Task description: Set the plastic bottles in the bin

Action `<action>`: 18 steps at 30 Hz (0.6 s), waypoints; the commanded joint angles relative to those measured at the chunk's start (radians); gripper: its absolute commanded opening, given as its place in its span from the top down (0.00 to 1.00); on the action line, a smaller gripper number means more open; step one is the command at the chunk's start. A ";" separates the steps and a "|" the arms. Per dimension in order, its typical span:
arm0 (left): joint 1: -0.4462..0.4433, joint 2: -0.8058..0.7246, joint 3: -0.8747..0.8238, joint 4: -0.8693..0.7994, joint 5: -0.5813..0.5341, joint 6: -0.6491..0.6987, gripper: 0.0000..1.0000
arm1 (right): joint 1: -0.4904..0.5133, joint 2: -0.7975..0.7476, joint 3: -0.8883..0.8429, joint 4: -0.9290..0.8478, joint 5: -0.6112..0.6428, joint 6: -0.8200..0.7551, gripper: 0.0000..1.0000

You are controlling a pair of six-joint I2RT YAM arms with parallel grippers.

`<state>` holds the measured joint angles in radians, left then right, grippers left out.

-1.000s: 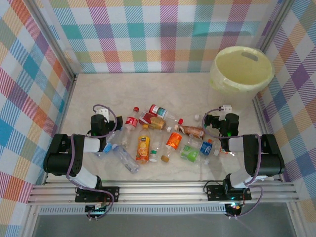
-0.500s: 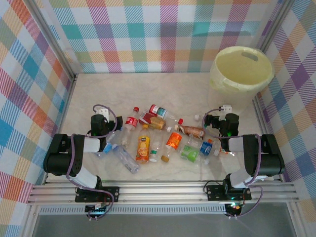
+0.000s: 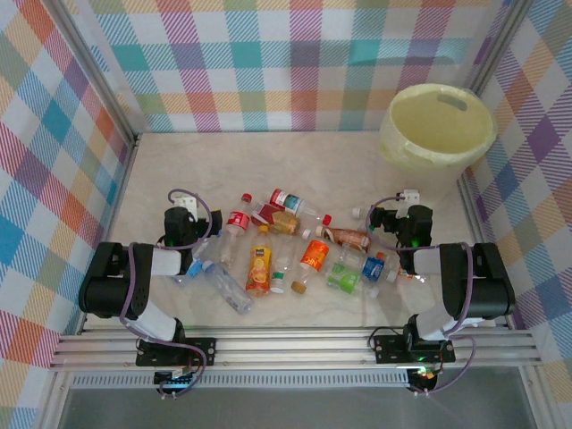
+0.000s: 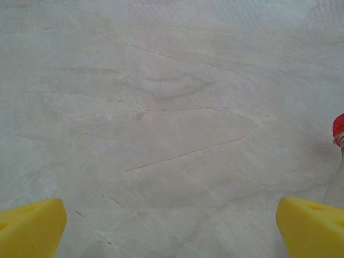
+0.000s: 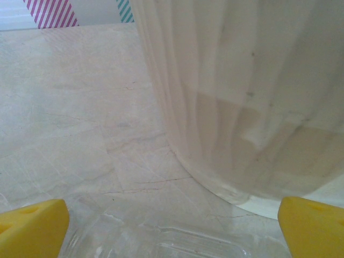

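While both sets of jaws stand wide and empty, left pincer hangs low over bare table, right pincer faces the bin wall. Bottles lie scattered between the two arms, mid-table. Bin upright at far right corner, apart from them.

Bright, even diffuse light, faint soft shadows, overhead view sharp, wrist views slightly soft, washed-out

1. The bin stands on the marble table, its pale wall close ahead.
2. The right gripper's yellow fingertips stand wide apart.
3. A clear bottle lies between them.
4. Striped wall shows top left.
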<state>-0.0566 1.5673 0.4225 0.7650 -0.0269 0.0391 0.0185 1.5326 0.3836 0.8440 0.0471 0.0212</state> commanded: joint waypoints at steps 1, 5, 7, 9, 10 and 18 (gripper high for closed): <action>-0.002 -0.008 -0.008 0.045 -0.003 0.004 0.00 | -0.006 0.000 0.017 0.004 -0.015 -0.001 0.00; -0.003 -0.042 -0.057 0.110 -0.016 -0.003 0.00 | -0.007 -0.012 -0.024 0.071 0.014 0.014 0.00; -0.002 -0.070 -0.061 0.094 -0.027 -0.007 0.00 | -0.005 -0.018 -0.028 0.071 0.020 0.016 0.00; -0.003 -0.105 -0.052 0.048 -0.035 -0.010 0.00 | -0.006 -0.032 -0.017 0.041 0.023 0.016 0.00; -0.004 -0.120 -0.046 0.024 -0.040 -0.013 0.00 | -0.006 -0.046 -0.011 0.020 0.025 0.016 0.00; -0.024 -0.317 0.050 -0.303 -0.115 -0.066 0.00 | -0.004 -0.225 0.074 -0.331 0.061 0.075 0.00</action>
<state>-0.0647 1.3209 0.4015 0.6250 -0.0998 0.0124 0.0185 1.3556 0.4038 0.6685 0.0902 0.0513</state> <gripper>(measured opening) 0.999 0.996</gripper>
